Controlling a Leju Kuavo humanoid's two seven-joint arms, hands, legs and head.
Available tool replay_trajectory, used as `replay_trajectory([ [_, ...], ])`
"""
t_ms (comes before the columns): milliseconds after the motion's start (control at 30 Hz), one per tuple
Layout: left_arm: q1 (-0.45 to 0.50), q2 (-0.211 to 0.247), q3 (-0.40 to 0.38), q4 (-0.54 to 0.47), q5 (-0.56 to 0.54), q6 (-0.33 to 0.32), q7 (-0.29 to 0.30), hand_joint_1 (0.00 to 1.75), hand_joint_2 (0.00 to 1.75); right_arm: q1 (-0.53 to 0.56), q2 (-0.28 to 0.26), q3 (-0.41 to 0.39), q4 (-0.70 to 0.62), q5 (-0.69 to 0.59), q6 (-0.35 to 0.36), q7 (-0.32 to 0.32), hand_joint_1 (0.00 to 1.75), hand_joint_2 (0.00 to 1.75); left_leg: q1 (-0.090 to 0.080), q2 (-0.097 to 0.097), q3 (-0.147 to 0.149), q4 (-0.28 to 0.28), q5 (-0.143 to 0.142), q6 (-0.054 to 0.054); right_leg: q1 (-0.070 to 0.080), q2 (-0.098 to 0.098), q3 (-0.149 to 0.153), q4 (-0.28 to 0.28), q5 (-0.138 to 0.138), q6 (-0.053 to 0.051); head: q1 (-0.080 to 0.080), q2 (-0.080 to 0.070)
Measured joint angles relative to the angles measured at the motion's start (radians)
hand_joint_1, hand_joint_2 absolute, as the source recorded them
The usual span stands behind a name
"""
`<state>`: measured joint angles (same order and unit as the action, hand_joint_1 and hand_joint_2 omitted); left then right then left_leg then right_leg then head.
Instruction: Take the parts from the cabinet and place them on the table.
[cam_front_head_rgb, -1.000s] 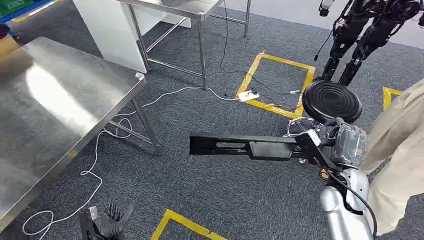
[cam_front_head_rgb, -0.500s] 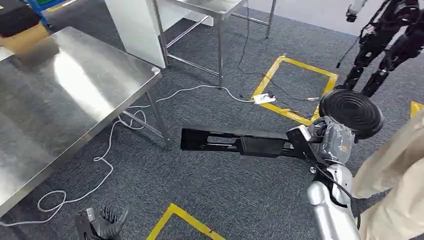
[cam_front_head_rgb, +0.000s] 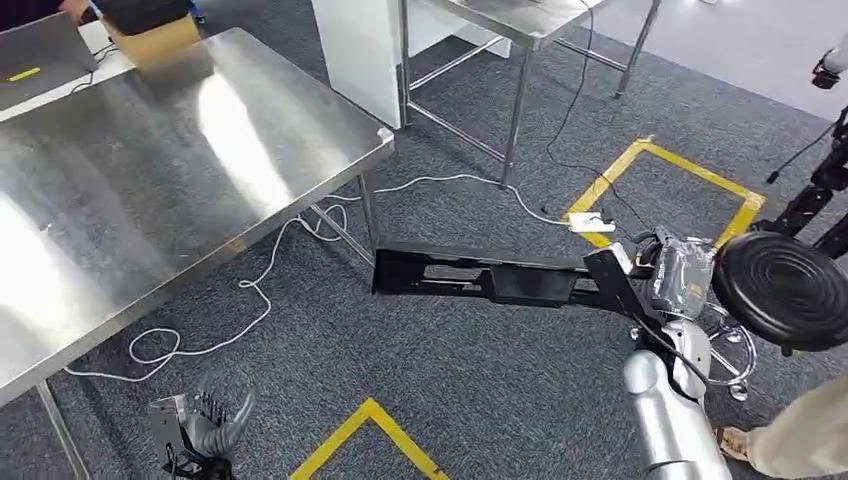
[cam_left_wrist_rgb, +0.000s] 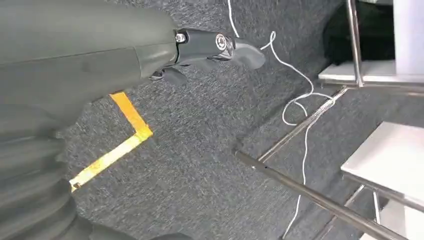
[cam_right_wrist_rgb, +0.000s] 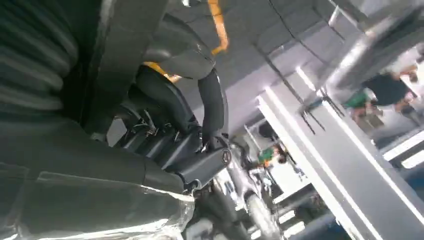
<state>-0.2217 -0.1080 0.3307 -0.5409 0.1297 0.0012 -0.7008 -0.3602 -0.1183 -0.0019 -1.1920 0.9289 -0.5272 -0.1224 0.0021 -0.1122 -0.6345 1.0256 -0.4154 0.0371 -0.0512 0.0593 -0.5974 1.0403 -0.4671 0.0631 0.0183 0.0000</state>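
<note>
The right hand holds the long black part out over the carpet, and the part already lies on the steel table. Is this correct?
Not quite. The right hand does hold the long black part out over the carpet, but the part does not lie on the steel table; it is in the air beside the table's corner, apart from it. The head view shows this.

1. The part is a long, flat black panel with rectangular cut-outs along its length. It is held level above the grey carpet, its far end just beside the leg of the surface.
2. The surface is bare brushed steel, glossy with reflections.
</note>
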Motion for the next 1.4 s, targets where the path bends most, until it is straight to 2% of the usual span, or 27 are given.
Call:
replay_trajectory([
  [67,0.001,0.0,-0.008,0.011,-0.002,0.01,0.0,0.0,1.75,-0.025,0.012,0.011,0.046,0.019,-0.016,0.005,1.75,1.75,0.007,-0.02,-0.006,-0.007,0.008,-0.01,0.008,-0.017,0.0,0.002,0.0,-0.014,-0.002,0.0],
  [100,0.0,0.003,-0.01,0.021,-0.006,0.017,0.0,0.0,1.75,-0.041,0.016,0.018,0.065,0.024,-0.024,0.006,1.75,1.75,0.01,-0.026,-0.01,-0.004,0.006,-0.013,-0.002,-0.028,0.002,-0.001,0.003,-0.024,-0.004,0.0],
  [133,0.002,0.003,-0.012,0.026,-0.007,0.024,0.0,0.0,1.75,-0.053,0.021,0.024,0.078,0.026,-0.028,0.006,1.75,1.75,0.009,0.003,-0.012,0.006,0.0,-0.016,0.0,-0.034,0.005,-0.002,0.004,-0.027,-0.001,0.0],
  [167,0.0,0.003,-0.013,0.031,-0.009,0.028,-0.001,0.0,1.75,-0.061,0.021,0.024,0.086,0.026,-0.031,0.006,1.75,1.75,0.004,0.061,-0.033,0.051,-0.028,-0.021,0.003,-0.046,0.01,-0.003,0.0,-0.035,-0.014,0.0],
  [200,-0.003,0.003,-0.013,0.035,-0.009,0.031,-0.001,0.0,1.75,-0.067,0.021,0.024,0.096,0.026,-0.034,0.006,1.75,1.75,0.006,0.09,-0.069,0.121,-0.063,-0.026,0.007,-0.057,0.012,-0.003,-0.002,-0.039,-0.019,0.0],
  [267,-0.002,0.003,-0.014,0.043,-0.009,0.032,-0.001,0.0,1.75,-0.078,0.021,0.024,0.117,0.026,-0.034,0.005,1.75,1.75,0.009,0.108,-0.153,0.273,-0.121,-0.028,0.014,-0.081,0.015,-0.002,-0.008,-0.046,-0.019,0.0],
  [300,0.001,0.003,-0.015,0.048,-0.009,0.032,-0.001,0.0,1.75,-0.083,0.021,0.024,0.128,0.026,-0.034,0.005,1.75,1.75,0.01,0.11,-0.185,0.32,-0.125,-0.029,0.017,-0.093,0.016,-0.002,-0.011,-0.05,-0.019,0.0],
  [333,0.004,0.003,-0.016,0.052,-0.009,0.032,-0.001,0.0,1.75,-0.086,0.021,0.024,0.136,0.026,-0.034,0.003,1.75,1.75,0.01,0.11,-0.185,0.304,-0.1,-0.026,0.019,-0.105,0.019,-0.002,-0.014,-0.053,-0.02,0.0],
  [400,0.004,0.003,-0.018,0.054,-0.01,0.033,-0.001,0.0,1.75,-0.096,0.022,0.027,0.151,0.022,-0.035,-0.006,1.75,1.75,0.007,0.121,-0.112,0.149,-0.006,-0.012,0.023,-0.126,0.029,-0.003,-0.021,-0.056,-0.02,0.0],
  [433,0.003,0.003,-0.019,0.054,-0.01,0.035,-0.001,0.0,1.75,-0.104,0.023,0.029,0.159,0.019,-0.036,-0.012,1.75,1.75,-0.002,0.156,-0.067,0.06,0.034,0.002,0.026,-0.133,0.034,-0.004,-0.025,-0.055,-0.019,0.0],
  [467,0.0,0.003,-0.02,0.054,-0.01,0.036,-0.001,0.0,1.75,-0.111,0.022,0.034,0.171,0.014,-0.042,-0.021,1.75,1.75,-0.016,0.212,-0.044,0.016,0.029,0.014,0.03,-0.141,0.036,-0.004,-0.03,-0.051,-0.019,0.0],
  [600,-0.004,0.002,-0.027,0.054,-0.012,0.043,-0.002,0.0,1.75,-0.136,0.029,0.048,0.214,-0.001,-0.055,-0.036,1.75,1.75,-0.025,0.16,-0.041,-0.002,0.025,0.018,0.044,-0.186,0.052,-0.018,-0.04,-0.033,-0.02,0.0],
  [633,-0.002,0.001,-0.028,0.052,-0.011,0.043,-0.002,0.0,1.75,-0.144,0.031,0.051,0.221,0.002,-0.056,-0.036,1.75,1.75,-0.007,0.15,-0.021,-0.02,0.034,0.022,0.047,-0.165,0.043,-0.007,-0.05,-0.027,-0.017,0.0],
  [700,-0.014,-0.002,-0.031,0.052,-0.011,0.043,-0.002,0.0,1.75,-0.16,0.034,0.054,0.243,0.001,-0.068,-0.036,1.75,1.75,-0.011,0.126,-0.015,-0.023,0.035,0.031,0.041,-0.084,0.0,0.096,-0.085,-0.037,-0.018,0.0],
  [767,-0.02,-0.004,-0.035,0.053,-0.008,0.043,-0.002,0.0,1.75,-0.162,0.033,0.056,0.269,0.0,-0.072,-0.037,1.75,1.75,-0.01,0.093,-0.015,-0.023,0.034,0.032,0.039,-0.068,-0.09,0.243,-0.129,-0.042,-0.014,0.0],
  [800,-0.019,-0.004,-0.036,0.054,-0.008,0.042,-0.002,0.0,1.75,-0.16,0.033,0.057,0.279,0.0,-0.074,-0.037,1.75,1.75,-0.01,0.076,-0.015,-0.023,0.034,0.032,0.039,-0.066,-0.125,0.286,-0.131,-0.037,-0.012,0.0],
  [867,-0.015,-0.004,-0.037,0.06,-0.008,0.042,-0.002,0.0,1.75,-0.16,0.033,0.063,0.289,0.017,-0.095,-0.034,1.75,1.75,-0.01,0.043,-0.014,-0.02,0.033,0.03,0.037,-0.064,-0.119,0.219,-0.076,-0.017,-0.013,0.0],
  [933,-0.011,-0.005,-0.039,0.061,-0.014,0.04,-0.002,0.0,1.75,-0.153,0.028,0.07,0.289,0.052,-0.129,-0.017,1.75,1.75,-0.005,0.014,-0.013,-0.013,0.027,0.021,0.026,-0.043,-0.05,0.043,0.009,0.007,-0.013,0.0],
  [967,-0.009,-0.005,-0.04,0.061,-0.014,0.04,-0.002,0.0,1.75,-0.144,0.026,0.073,0.288,0.069,-0.141,-0.005,1.75,1.75,-0.007,0.001,-0.016,-0.007,0.022,0.013,0.019,-0.012,-0.036,0.006,0.019,0.006,-0.01,0.0],
  [1033,0.0,-0.006,-0.042,0.061,-0.016,0.039,-0.002,0.0,1.75,-0.12,0.023,0.079,0.268,0.113,-0.154,0.027,1.75,1.75,-0.009,-0.014,-0.024,-0.003,0.02,0.005,0.027,-0.032,-0.024,-0.002,0.022,-0.023,-0.013,0.0],
  [1100,0.01,-0.006,-0.042,0.062,-0.017,0.036,-0.002,0.0,1.75,-0.094,0.025,0.086,0.232,0.15,-0.156,0.055,1.75,1.75,-0.007,-0.024,-0.027,-0.003,0.021,-0.001,0.03,-0.044,-0.023,-0.002,0.023,-0.037,-0.013,0.0],
  [1133,0.011,-0.002,-0.042,0.062,-0.018,0.035,-0.002,0.0,1.75,-0.078,0.029,0.09,0.207,0.167,-0.152,0.07,1.75,1.75,-0.005,-0.021,-0.028,0.003,0.014,-0.003,0.018,-0.053,-0.019,-0.005,0.025,-0.045,-0.014,0.0],
  [1200,0.012,-0.007,-0.044,0.062,-0.024,0.035,-0.002,0.0,1.75,-0.041,0.026,0.09,0.146,0.187,-0.147,0.088,1.75,1.75,-0.007,0.073,-0.06,0.084,-0.039,-0.02,0.023,-0.065,-0.012,-0.006,0.019,-0.062,-0.026,0.0],
  [1233,0.012,-0.007,-0.044,0.062,-0.026,0.035,-0.002,0.0,1.75,-0.029,0.026,0.09,0.128,0.189,-0.145,0.093,1.75,1.75,-0.003,0.097,-0.097,0.163,-0.078,-0.025,0.027,-0.072,-0.01,-0.005,0.017,-0.064,-0.026,0.0],
  [1300,0.013,-0.01,-0.045,0.062,-0.028,0.035,-0.002,0.0,1.75,-0.005,0.025,0.09,0.1,0.196,-0.133,0.097,1.75,1.75,0.002,0.11,-0.166,0.29,-0.121,-0.028,0.032,-0.091,-0.009,-0.005,0.014,-0.068,-0.026,0.0],
  [1367,0.015,-0.011,-0.049,0.062,-0.031,0.035,-0.002,0.0,1.75,0.021,0.023,0.09,0.066,0.203,-0.127,0.099,1.75,1.75,0.001,0.111,-0.156,0.259,-0.085,-0.023,0.036,-0.111,-0.007,-0.005,0.011,-0.071,-0.027,0.0],
  [1400,0.015,-0.011,-0.052,0.062,-0.031,0.035,-0.002,0.0,1.75,0.032,0.023,0.09,0.049,0.205,-0.123,0.099,1.75,1.75,-0.001,0.115,-0.117,0.186,-0.046,-0.014,0.039,-0.12,-0.005,-0.006,0.008,-0.071,-0.028,0.0],
])
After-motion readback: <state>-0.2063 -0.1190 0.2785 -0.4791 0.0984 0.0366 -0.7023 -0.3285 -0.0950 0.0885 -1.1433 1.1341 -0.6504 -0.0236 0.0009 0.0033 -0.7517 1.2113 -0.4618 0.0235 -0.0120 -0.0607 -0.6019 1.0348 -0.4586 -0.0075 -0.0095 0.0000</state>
